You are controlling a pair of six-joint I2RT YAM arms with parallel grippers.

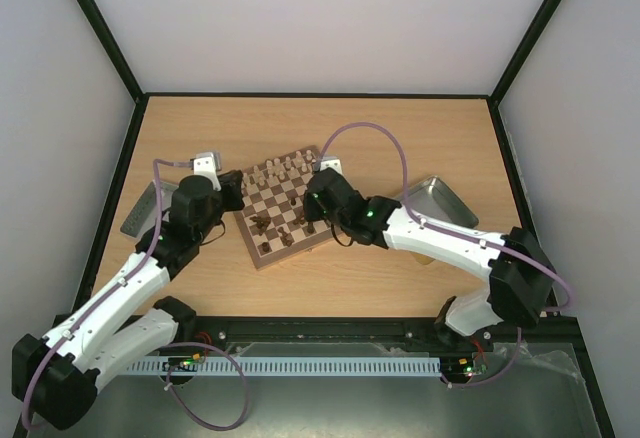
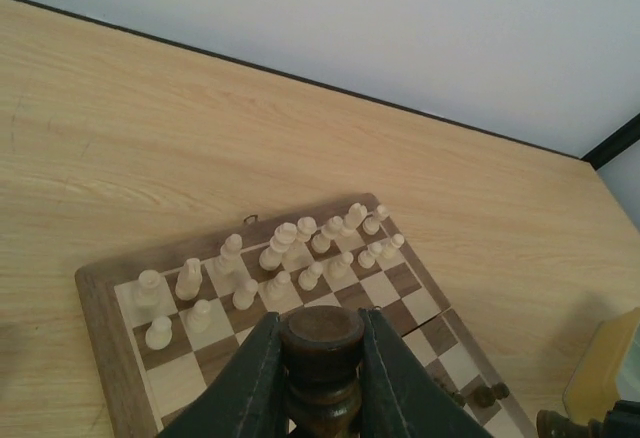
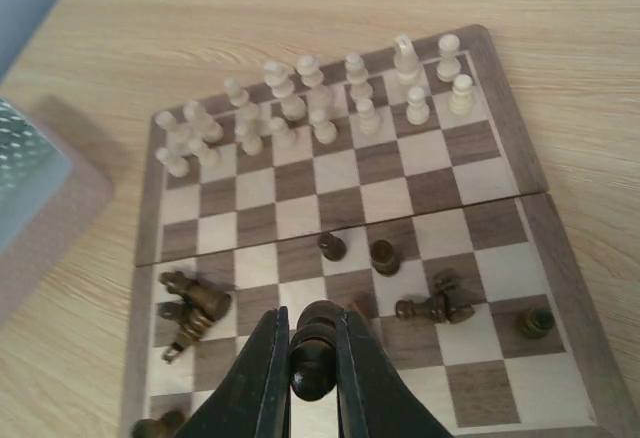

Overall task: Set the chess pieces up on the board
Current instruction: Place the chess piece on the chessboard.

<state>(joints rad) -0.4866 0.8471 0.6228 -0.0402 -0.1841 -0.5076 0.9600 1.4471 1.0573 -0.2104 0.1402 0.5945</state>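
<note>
The board (image 1: 262,256) lies tilted at mid-table. Cream chess pieces (image 1: 285,170) stand in two rows along its far side (image 3: 320,98) (image 2: 290,248). Dark brown pieces (image 3: 385,256) are scattered on the near half, and several lie on their sides (image 3: 195,303). My left gripper (image 2: 322,363) hangs over the board's left edge (image 2: 100,288), shut on a dark brown piece (image 2: 322,338) with a flat round end. My right gripper (image 3: 318,363) is above the near squares, shut on another dark brown piece (image 3: 318,343). In the top view the left gripper (image 1: 232,190) and right gripper (image 1: 318,200) flank the board.
A silver metal tray (image 1: 440,203) sits right of the board. A grey flat object (image 1: 140,210) lies near the table's left edge. Black frame rails border the table.
</note>
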